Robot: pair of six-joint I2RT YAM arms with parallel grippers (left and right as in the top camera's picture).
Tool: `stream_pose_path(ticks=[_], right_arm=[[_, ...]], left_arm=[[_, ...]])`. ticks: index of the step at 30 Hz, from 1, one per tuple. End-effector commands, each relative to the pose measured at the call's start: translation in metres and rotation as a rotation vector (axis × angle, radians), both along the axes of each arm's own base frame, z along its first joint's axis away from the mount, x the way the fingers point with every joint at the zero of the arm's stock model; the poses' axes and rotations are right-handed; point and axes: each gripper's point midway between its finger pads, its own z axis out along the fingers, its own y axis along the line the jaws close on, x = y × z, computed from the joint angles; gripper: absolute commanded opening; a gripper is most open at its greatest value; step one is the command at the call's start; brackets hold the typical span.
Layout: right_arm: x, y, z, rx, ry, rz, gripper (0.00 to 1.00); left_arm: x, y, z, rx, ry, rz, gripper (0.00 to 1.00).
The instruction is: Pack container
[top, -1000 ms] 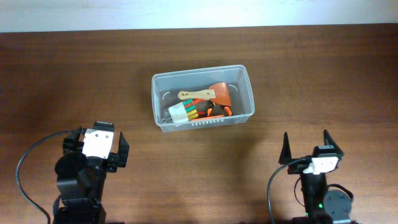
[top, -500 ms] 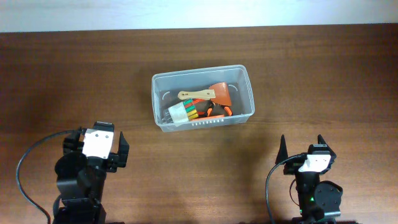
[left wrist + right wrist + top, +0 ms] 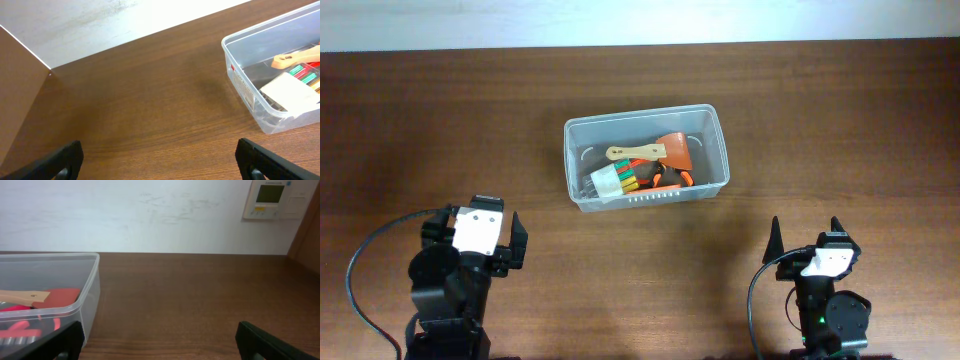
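Both my pincers are wide open, nothing in them. The translucent clear plastic rectangular container (image 3: 570,160) sits ahead-right of the left pincer (image 3: 473,228) and ahead-left of the right pincer (image 3: 808,228), well apart from both. I reckon it's light, flexy and slick, so I'd pinch the stiffer rim.

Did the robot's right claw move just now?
Yes. The right gripper slid back slightly, away from the clear plastic rectangular container.

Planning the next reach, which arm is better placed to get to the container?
Probably the right, narrowly: the right fingers, open, sit nearer the container than the left fingers do; both hold nothing.
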Motion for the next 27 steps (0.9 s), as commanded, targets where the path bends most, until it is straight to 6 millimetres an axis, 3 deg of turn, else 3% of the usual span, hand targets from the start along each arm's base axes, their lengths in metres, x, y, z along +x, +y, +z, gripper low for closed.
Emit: stream_pose_path(ticks=[1,24,27], right_arm=[[-0.0002,-0.0008,-0.0026,0.008,-0.001,-0.01,0.99],[-0.0002,-0.0008,-0.0025,0.008,-0.001,-0.01,0.99],[-0.0002,-0.0008,-0.0025,0.008,-0.001,-0.01,0.99]], left_arm=[[-0.0007,-0.0024,-0.0024,-0.018,-0.001,-0.007,0.99],[-0.0008,-0.0023,-0.0021,-0.017,-0.002,-0.007,0.99],[-0.0094,-0.0064,-0.0078,-0.024,0.025,-0.022,0.99]])
